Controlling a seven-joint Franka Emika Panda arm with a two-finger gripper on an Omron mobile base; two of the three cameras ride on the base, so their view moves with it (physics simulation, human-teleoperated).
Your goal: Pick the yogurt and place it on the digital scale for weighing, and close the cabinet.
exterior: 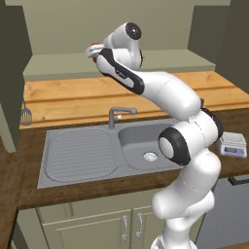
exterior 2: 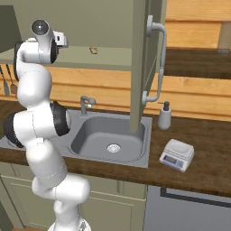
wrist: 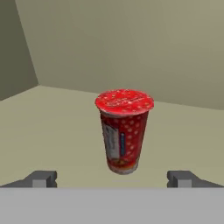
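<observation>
Inside the cabinet (exterior 2: 140, 67), yogurt (wrist: 124, 130) stands upright on the shelf (door open), gripper (wrist: 112, 179) fingers spread wide before it.

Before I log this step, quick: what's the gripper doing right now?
Gripper: open, holding nothing; the yogurt stands upright on the cabinet shelf ahead, between the fingertip lines, untouched.

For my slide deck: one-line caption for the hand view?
Open gripper faces the upright red yogurt on the cabinet shelf, fingertips apart and not touching it.
</observation>
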